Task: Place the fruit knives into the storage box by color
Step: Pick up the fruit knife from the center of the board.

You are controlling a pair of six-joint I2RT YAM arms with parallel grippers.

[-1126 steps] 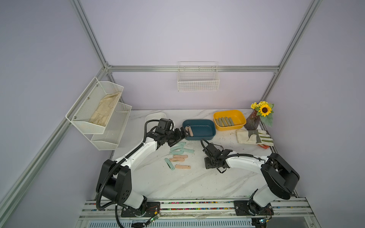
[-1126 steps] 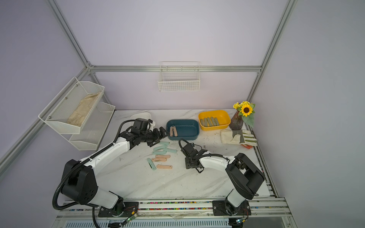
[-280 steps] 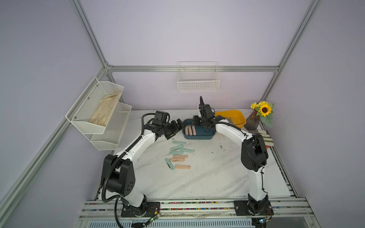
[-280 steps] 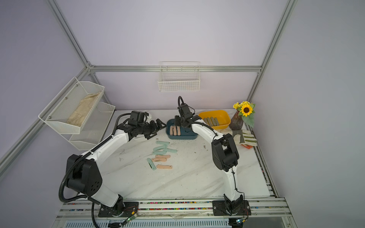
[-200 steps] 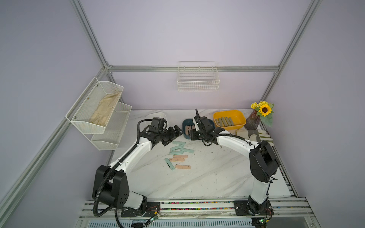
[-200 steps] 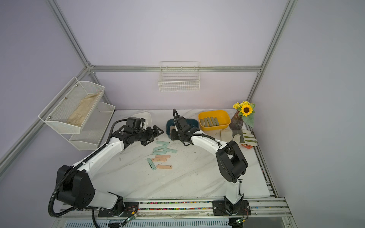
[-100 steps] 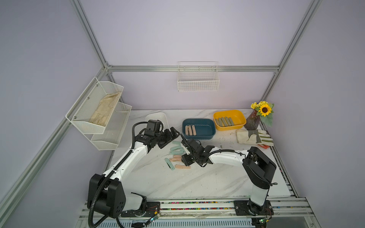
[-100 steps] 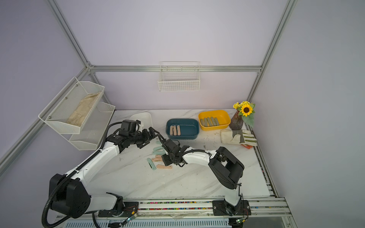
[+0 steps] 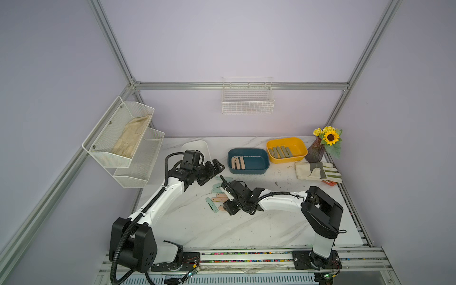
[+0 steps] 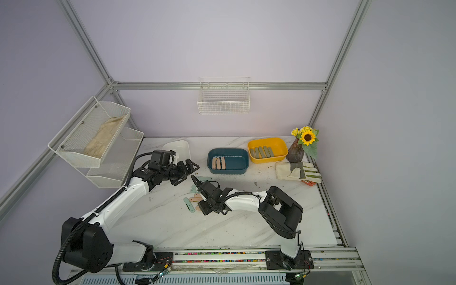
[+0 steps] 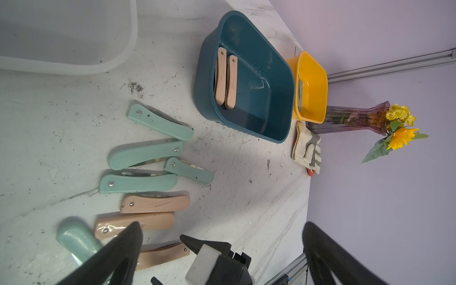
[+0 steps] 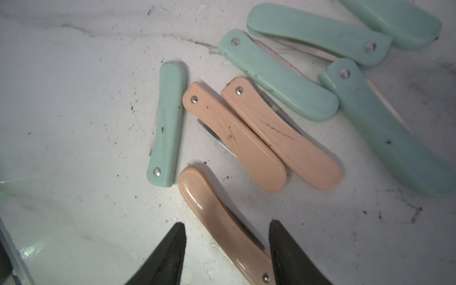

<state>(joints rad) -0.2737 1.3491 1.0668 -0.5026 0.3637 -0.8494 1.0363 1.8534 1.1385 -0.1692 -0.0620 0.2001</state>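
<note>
Right gripper, back from the blue box to the loose fruit knives on the table, hangs half-open astride a peach pink knife, not gripping it; another pink pickup seems imminent. Left gripper waits nearby, wide open, empty

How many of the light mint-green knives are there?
5. Four mint-green folded plastic knives lie close together on the white marble table. The fifth knife lies apart from them, beside the peach-pink knives. More may be hidden from view.
</note>
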